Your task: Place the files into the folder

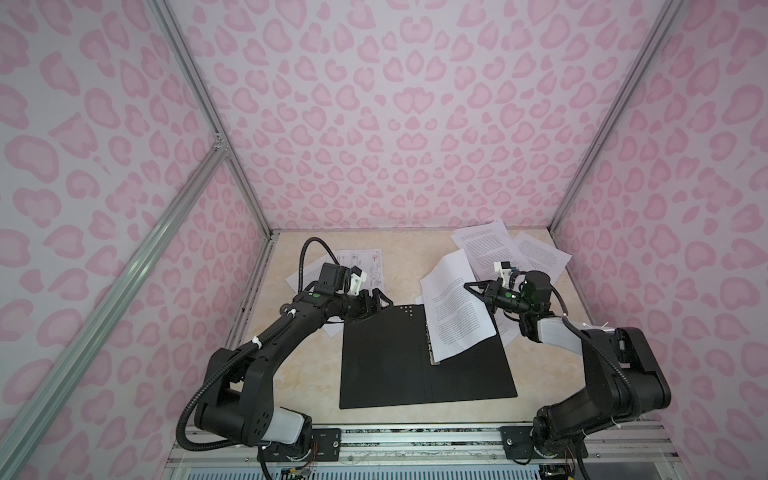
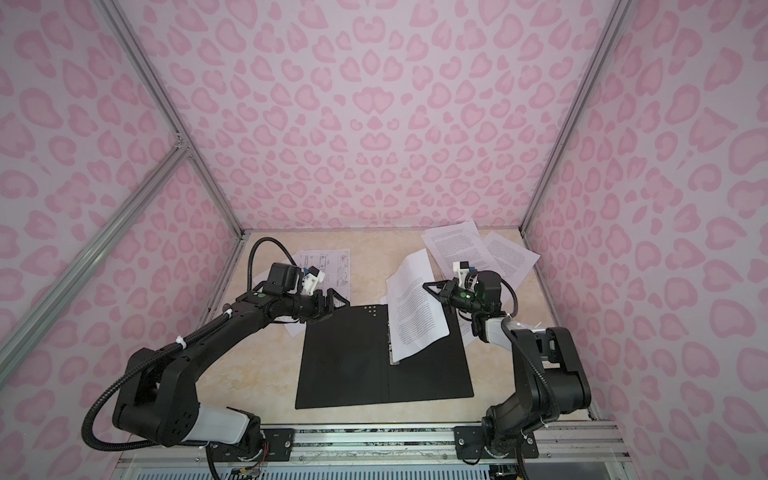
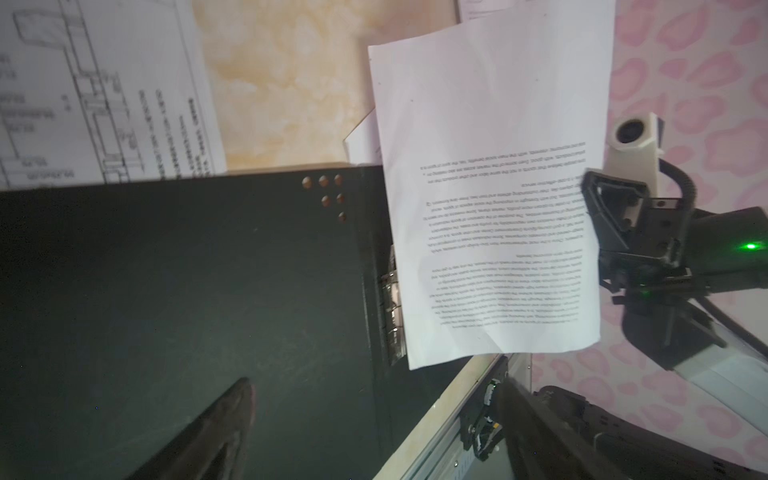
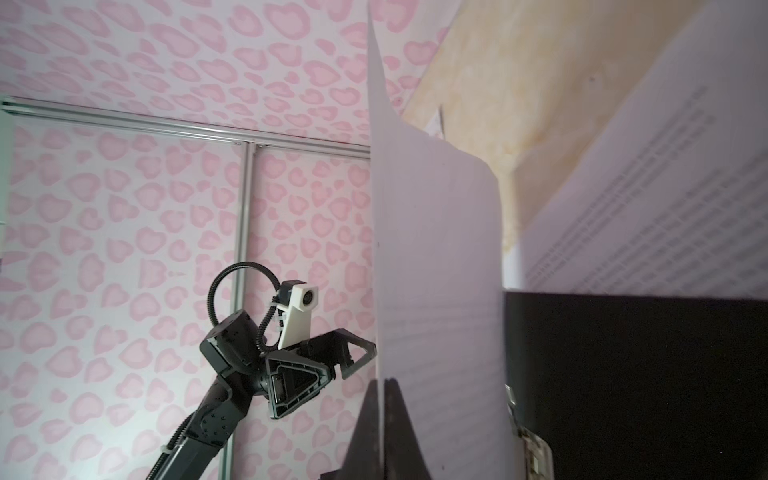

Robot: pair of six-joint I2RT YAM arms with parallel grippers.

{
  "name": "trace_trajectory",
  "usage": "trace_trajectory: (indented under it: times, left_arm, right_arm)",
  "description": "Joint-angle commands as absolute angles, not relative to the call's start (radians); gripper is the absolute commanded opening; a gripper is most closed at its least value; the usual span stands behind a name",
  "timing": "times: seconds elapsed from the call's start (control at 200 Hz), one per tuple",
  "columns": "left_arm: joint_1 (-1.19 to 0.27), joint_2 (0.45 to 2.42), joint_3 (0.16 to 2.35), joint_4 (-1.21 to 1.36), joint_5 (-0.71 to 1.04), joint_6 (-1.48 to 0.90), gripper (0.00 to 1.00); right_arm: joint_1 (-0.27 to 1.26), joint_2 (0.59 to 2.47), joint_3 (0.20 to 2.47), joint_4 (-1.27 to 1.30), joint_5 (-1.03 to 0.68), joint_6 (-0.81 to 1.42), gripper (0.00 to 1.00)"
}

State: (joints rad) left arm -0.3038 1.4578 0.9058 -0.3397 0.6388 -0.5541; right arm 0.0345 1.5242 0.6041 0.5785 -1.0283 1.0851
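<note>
The folder (image 1: pixel 382 365) (image 2: pixel 345 365) lies open and flat mid-table, black inside up, with its metal spine clip (image 1: pixel 432 345) (image 3: pixel 392 303) down the middle. My right gripper (image 1: pixel 467 286) (image 2: pixel 426 285) (image 4: pixel 384 380) is shut on the edge of one white printed file (image 1: pixel 453 311) (image 3: pixel 490 208) (image 4: pixel 436 270). That file hangs tilted over the folder's right half, its low edge by the clip. My left gripper (image 1: pixel 388 301) (image 2: pixel 343 301) (image 3: pixel 374 386) stands open and empty over the folder's far left corner. Other files (image 1: pixel 498 245) lie at the back right.
A sheet of line drawings (image 1: pixel 365 266) (image 3: pixel 104 91) lies at the back left, partly under my left arm. More sheets stick out from under the folder's edges (image 1: pixel 332 330). Pink-patterned walls (image 1: pixel 415 124) close in three sides, and a metal rail (image 1: pixel 415 436) runs along the front.
</note>
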Motion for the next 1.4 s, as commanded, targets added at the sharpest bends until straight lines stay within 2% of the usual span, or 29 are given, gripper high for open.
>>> trace_trajectory:
  times: [0.0,0.095,0.22,0.295,0.515,0.84,1.105,1.395]
  left_arm:
    - [-0.306,1.501,0.863,-0.376,0.581,-0.541,0.92]
    - [-0.307,1.556,0.842,-0.386,0.56,-0.553,0.91]
    - [-0.316,1.609,0.837,-0.381,0.586,-0.575,0.92]
    - [-0.322,1.618,0.832,-0.379,0.574,-0.585,0.92]
    - [-0.321,1.643,0.832,-0.377,0.581,-0.588,0.92]
    - [-0.322,1.659,0.836,-0.379,0.592,-0.584,0.92]
    - [-0.323,1.678,0.843,-0.382,0.586,-0.584,0.92]
    - [-0.322,1.684,0.846,-0.387,0.58,-0.584,0.92]
  right_arm:
    - [-0.008,1.467,0.585,0.036,-0.978,0.692,0.0]
    - [-0.045,1.421,0.599,-0.182,-0.87,0.517,0.0]
    - [-0.045,1.398,0.62,-0.292,-0.732,0.449,0.0]
    - [-0.045,1.385,0.625,-0.322,-0.648,0.432,0.0]
    - [-0.047,1.377,0.619,-0.316,-0.538,0.408,0.0]
    - [-0.031,1.418,0.597,-0.228,-0.559,0.432,0.0]
    - [-0.036,1.44,0.574,-0.179,-0.67,0.464,0.0]
    - [-0.036,1.419,0.581,-0.234,-0.629,0.432,0.0]
